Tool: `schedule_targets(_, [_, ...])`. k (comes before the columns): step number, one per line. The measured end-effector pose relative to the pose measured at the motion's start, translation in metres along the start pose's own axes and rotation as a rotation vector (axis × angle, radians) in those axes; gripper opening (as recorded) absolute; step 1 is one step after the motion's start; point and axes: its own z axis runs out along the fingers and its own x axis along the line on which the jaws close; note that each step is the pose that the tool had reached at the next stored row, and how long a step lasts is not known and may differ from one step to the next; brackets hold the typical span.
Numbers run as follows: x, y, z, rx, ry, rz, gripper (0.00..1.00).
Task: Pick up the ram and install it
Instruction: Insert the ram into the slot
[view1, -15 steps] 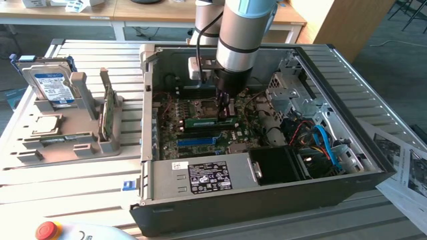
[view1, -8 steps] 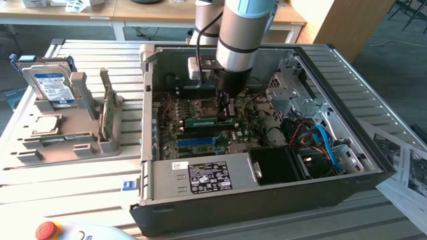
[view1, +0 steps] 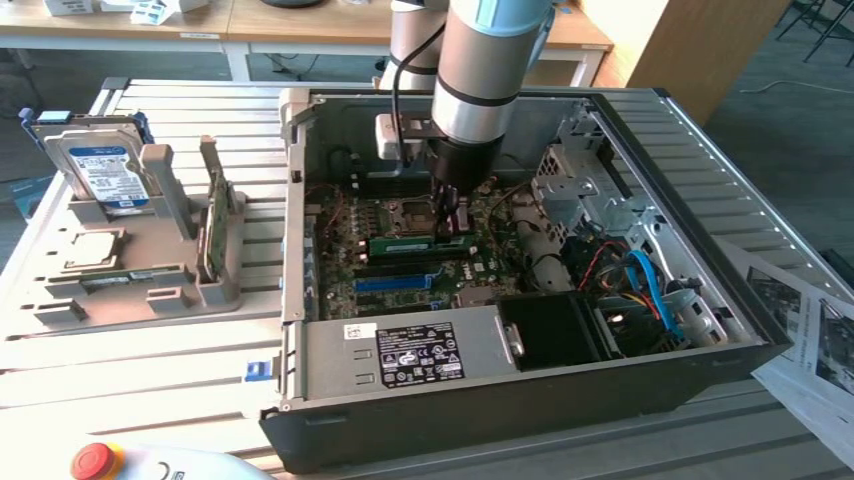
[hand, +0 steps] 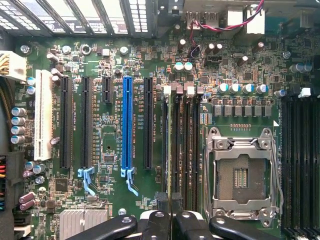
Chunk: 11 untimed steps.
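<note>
The fingers (hand: 156, 225) are clenched on the ram (view1: 420, 243), which stands on edge over the DIMM slots (hand: 184, 145), just beside the CPU socket (hand: 241, 175). Step in hand: insertion, judged not yet seated. Seating calls for edge-to-slot alignment and a straight, even press.

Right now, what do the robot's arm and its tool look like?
The arm is a thick silver-grey cylinder with a pale blue cap and a black band, then a black wrist section. A small pale box is mounted beside it, with a black cable running up. The tool has black fingers with silver screw heads.
</note>
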Motion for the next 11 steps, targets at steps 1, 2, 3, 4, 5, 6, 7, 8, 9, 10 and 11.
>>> schedule_targets(1, [0.0000, 0.0000, 0.0000, -0.0004, 0.0000, 0.000, 0.12])
schedule_targets(2, [0.0000, -0.0001, 0.0000, -0.0012, 0.0000, 0.000, 0.12])
schedule_targets(3, [0.0001, -0.0002, 0.0000, -0.0026, 0.0001, 0.000, 0.12])
schedule_targets(4, [0.0001, -0.0002, 0.0000, -0.0039, 0.0001, 0.000, 0.12])
schedule_targets(5, [0.0001, -0.0003, 0.0000, -0.0049, 0.0001, 0.000, 0.12])
schedule_targets(6, [0.0001, -0.0003, 0.0000, -0.0054, 0.0000, 0.000, 0.12])
schedule_targets(7, [0.0002, -0.0003, 0.0000, -0.0056, 0.0001, 0.000, 0.12])
schedule_targets(8, [0.0002, -0.0003, 0.0001, -0.0056, -0.0002, 0.000, 0.12])
schedule_targets(9, [0.0002, -0.0003, 0.0001, -0.0056, -0.0002, 0.000, 0.12])
schedule_targets(10, [0.0002, -0.0003, 0.0001, -0.0056, -0.0002, 0.000, 0.12])
schedule_targets(11, [0.0002, -0.0003, 0.0001, -0.0056, -0.0002, 0.000, 0.12])
